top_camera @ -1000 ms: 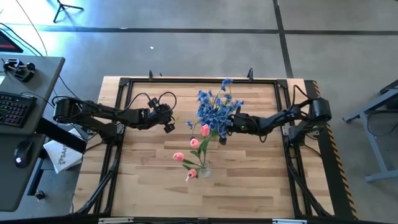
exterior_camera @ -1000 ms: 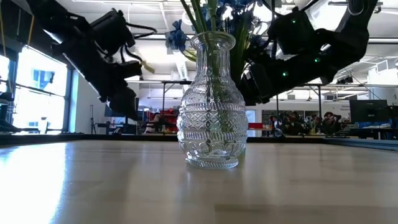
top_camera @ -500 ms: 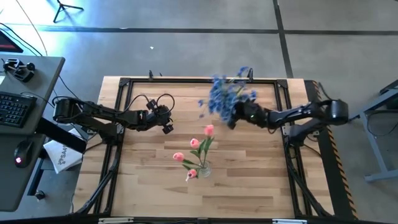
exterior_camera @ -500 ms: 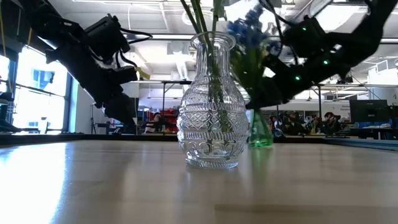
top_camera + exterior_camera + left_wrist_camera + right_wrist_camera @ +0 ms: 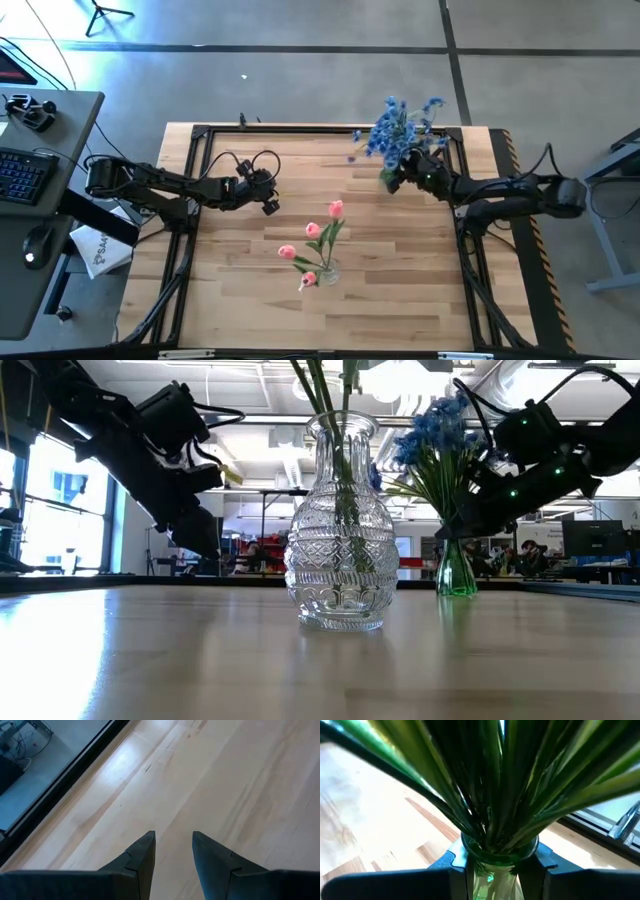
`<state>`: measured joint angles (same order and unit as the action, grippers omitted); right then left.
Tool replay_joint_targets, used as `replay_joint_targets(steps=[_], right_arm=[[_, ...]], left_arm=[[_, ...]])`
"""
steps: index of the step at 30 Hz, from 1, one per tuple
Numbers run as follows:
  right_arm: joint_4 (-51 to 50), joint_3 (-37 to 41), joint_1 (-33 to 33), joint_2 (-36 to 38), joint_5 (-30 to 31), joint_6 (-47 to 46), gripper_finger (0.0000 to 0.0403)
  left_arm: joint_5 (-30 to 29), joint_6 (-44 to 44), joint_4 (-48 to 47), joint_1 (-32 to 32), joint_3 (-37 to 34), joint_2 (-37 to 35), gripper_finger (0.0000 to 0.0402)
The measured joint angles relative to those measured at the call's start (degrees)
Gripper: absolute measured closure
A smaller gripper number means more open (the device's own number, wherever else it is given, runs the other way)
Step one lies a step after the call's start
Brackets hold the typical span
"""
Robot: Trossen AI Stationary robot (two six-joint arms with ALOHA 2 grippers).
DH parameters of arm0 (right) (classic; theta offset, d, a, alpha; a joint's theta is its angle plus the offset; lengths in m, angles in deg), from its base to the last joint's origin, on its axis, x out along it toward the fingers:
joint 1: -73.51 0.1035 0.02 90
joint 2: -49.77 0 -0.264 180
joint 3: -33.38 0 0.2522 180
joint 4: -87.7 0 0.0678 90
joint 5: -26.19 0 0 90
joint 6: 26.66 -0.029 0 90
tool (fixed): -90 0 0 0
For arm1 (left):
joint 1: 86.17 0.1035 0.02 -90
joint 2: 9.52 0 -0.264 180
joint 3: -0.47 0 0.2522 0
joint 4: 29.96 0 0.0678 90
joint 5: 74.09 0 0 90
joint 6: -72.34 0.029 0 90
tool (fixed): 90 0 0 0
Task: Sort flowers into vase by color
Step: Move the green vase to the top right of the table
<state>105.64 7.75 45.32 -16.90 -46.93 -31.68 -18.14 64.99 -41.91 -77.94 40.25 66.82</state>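
Note:
A clear glass vase [image 5: 326,270] stands near the table's middle with pink tulips [image 5: 320,235] in it, their stems [image 5: 325,390] rising out of its mouth. A small green glass vase [image 5: 455,575] full of blue flowers [image 5: 400,130] is at the far right, and my right gripper [image 5: 392,180] is shut on it. My left gripper [image 5: 270,205] hovers open over bare wood at the left, with nothing between its fingers [image 5: 145,855]. My right gripper pinches the green vase's narrow neck [image 5: 480,870] just below the rim, one finger [image 5: 457,870] on each side. It reaches in nearly level from the table's right. The vase stands upright with its base [image 5: 456,592] at table level; whether it rests there, I cannot tell.
A black frame rail [image 5: 300,130] runs around the tabletop, close to the green vase at the far edge. A desk with a keyboard [image 5: 20,175] stands beyond the left edge. Bare wood [image 5: 400,290] lies along the near side.
My right gripper has swung from the table's middle, beside the clear vase, toward the far right corner. It carries the green vase of blue flowers along upright. The clear vase with the tulips stays in place.

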Motion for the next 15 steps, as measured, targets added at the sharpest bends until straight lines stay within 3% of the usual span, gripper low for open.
replay_joint_targets(steps=[9, 15], right_arm=[[-0.73, 0.69, -0.45, 0.48, -0.41, 0.53, 0.0190], [-2.02, 0.75, -0.45, 4.66, -0.57, -1.04, 0.0166]], left_arm=[[0.86, 4.91, -3.04, -0.90, 0.00, -0.39, 0.0282], [0.42, 3.14, -8.12, -3.09, 0.04, -3.94, 0.0282]])
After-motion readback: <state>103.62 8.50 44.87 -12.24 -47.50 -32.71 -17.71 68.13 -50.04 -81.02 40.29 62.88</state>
